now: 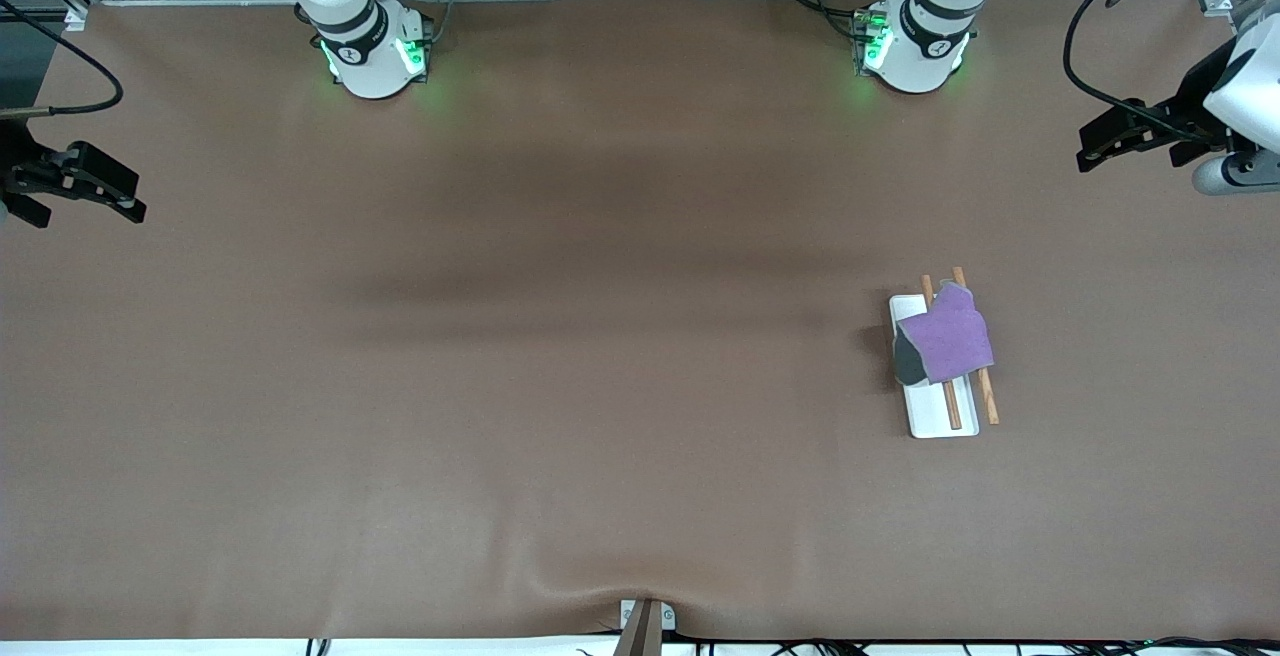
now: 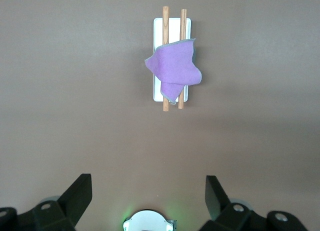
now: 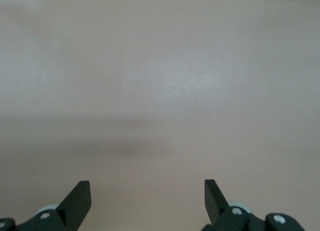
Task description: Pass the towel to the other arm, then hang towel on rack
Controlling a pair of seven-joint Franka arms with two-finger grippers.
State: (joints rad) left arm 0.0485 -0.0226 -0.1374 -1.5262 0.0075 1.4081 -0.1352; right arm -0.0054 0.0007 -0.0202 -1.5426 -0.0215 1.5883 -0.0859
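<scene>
The towel [image 1: 955, 341], purple with a dark grey corner folded out, hangs draped across the two wooden rods [image 1: 988, 401] of the rack [image 1: 940, 421], toward the left arm's end of the table. The left wrist view shows the towel [image 2: 175, 68] crumpled over the middle of the rack [image 2: 175, 26], with rod ends sticking out on both sides. My left gripper [image 1: 1100, 141] [image 2: 148, 183] hovers open and empty over the brown cover, apart from the rack. At the right arm's end, my right gripper [image 1: 92, 216] [image 3: 147, 188] is open and empty over bare cover.
A brown cover [image 1: 560, 336] spans the whole table. The right arm's base [image 1: 375, 51] and the left arm's base [image 1: 915, 46] glow green along the edge farthest from the front camera. A small clamp [image 1: 645, 621] sits at the nearest edge.
</scene>
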